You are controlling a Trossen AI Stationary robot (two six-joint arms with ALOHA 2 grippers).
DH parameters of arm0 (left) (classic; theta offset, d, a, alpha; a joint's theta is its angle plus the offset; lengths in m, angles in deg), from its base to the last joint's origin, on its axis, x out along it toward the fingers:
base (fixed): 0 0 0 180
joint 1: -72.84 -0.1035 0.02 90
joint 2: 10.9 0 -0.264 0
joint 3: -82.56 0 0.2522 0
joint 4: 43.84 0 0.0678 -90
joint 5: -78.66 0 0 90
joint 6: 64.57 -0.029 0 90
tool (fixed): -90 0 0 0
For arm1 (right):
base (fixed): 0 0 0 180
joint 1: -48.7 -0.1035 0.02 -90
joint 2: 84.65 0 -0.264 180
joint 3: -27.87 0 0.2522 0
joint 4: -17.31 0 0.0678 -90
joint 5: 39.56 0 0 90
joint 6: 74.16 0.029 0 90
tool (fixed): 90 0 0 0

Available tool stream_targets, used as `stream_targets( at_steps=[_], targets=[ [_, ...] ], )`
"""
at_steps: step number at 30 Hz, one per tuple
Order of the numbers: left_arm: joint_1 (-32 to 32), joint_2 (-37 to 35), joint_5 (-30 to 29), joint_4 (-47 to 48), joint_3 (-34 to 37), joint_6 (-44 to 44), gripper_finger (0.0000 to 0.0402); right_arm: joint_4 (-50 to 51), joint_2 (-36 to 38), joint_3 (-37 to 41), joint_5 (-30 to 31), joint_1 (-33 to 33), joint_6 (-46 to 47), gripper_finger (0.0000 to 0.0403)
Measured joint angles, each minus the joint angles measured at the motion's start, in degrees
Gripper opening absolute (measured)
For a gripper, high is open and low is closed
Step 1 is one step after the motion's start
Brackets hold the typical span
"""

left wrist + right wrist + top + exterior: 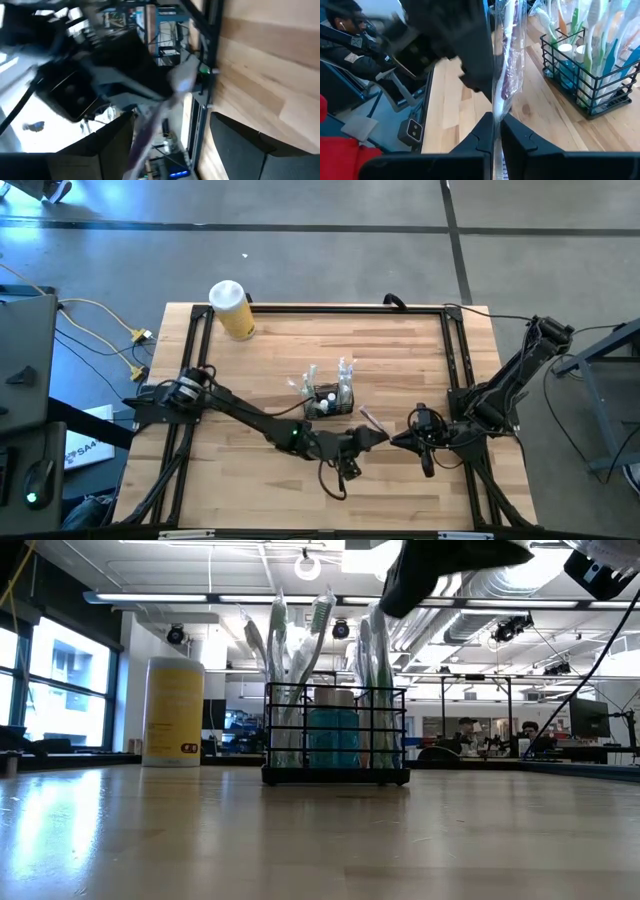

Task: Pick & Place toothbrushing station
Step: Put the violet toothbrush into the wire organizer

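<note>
The toothbrushing station point(330, 397), a black wire caddy holding several wrapped toothbrushes and a blue bottle, stands on its base mid-table; it also shows in the low view point(335, 735) and the right wrist view point(585, 82). To its near right my right gripper point(397, 442) is shut on a purple toothbrush in a clear wrapper point(371, 420). My left gripper point(372, 440) meets it from the left. Its fingers stand open on either side of that toothbrush point(155, 120), not plainly touching it. My right gripper pinches one end of the wrapped toothbrush point(496, 107) between its two fingertips point(485, 127). It comes from the table's right, slanting slightly down, with the fingers in line with the brush. The brush sticks out beyond the fingers toward the caddy, clear of the table.
A yellow cylinder with a white lid point(232, 310) stands at the far left corner. A black frame point(448, 360) runs along the table's edges. A person point(345, 30) sits beyond the table's near side. Bare wood lies left of the caddy.
</note>
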Motion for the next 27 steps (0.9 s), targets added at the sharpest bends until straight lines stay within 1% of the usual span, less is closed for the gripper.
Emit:
stream_targets(
  at_steps=[2,5,10,17,27],
  targets=[
    [0.0,0.51,-0.11,0.11,0.02,-3.54,0.0255,0.03,0.0,0.0,-0.01,0.0,0.0,0.0011],
    [-0.02,0.51,-0.11,-0.27,0.07,-5.27,0.0255,0.04,0.0,0.0,-0.02,0.0,0.0,0.0011],
    [-0.93,0.48,-0.15,-3.53,-0.08,-5.26,0.0255,0.04,0.0,0.0,-1.26,0.0,0.0,0.0011],
    [-2.73,0.46,0.04,0.73,-1.9,-3.51,0.0255,0.28,0.0,0.0,-1.22,0.07,0.07,0.0011],
    [-2.97,0.44,-0.43,1.42,-1.9,-2.26,0.0255,0.63,0.0,0.0,-1.2,0.04,0.07,0.0011]
  ],
)
